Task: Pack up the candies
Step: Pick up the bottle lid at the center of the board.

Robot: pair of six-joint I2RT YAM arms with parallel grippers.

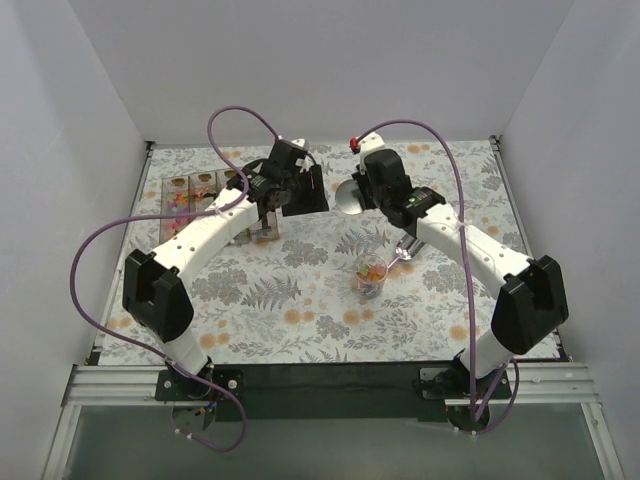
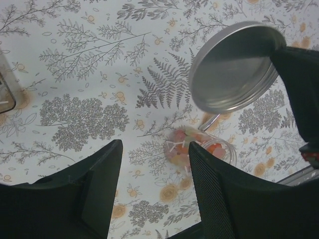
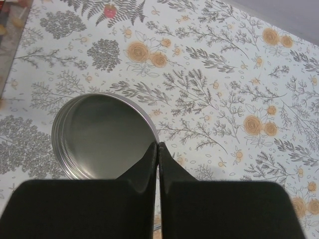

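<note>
Jaws of the right gripper [image 3: 158, 147] are pressed flat together, pinching the rim of a round metal lid [image 3: 102, 134], which hangs tilted off to one side of them, above the table [image 1: 450, 325]. That lid is thin, stiff and smooth, so I judge it could swivel in so narrow a pinch.

The left gripper [image 2: 154, 149] stands partly open and holds nothing. Beneath it and slightly toward the right arm sits a clear cup [image 2: 219, 149] holding a heap of the candies [image 2: 185, 145]. A thin metal handle [image 2: 213, 120], probably a scoop's, pokes out just beside the cup. Farther out, on the left gripper's other side, a tray [image 1: 195, 190] of small compartments holds more sweets.

These candies look tiny, light and loose, with wrappers likely slick. Pinching them singly would be fiddly, and they should move better inside the cup or on the scoop. The cup looks light and easy to tip, so a hold across its wall near the rim seems safest, squeezed gently.

A floral tablecloth [image 1: 250, 305] covers the table. It probably gives some grip, though its orange flower prints could be mistaken for stray sweets. Plain white walls [image 1: 320, 60] close the space in on three sides.
</note>
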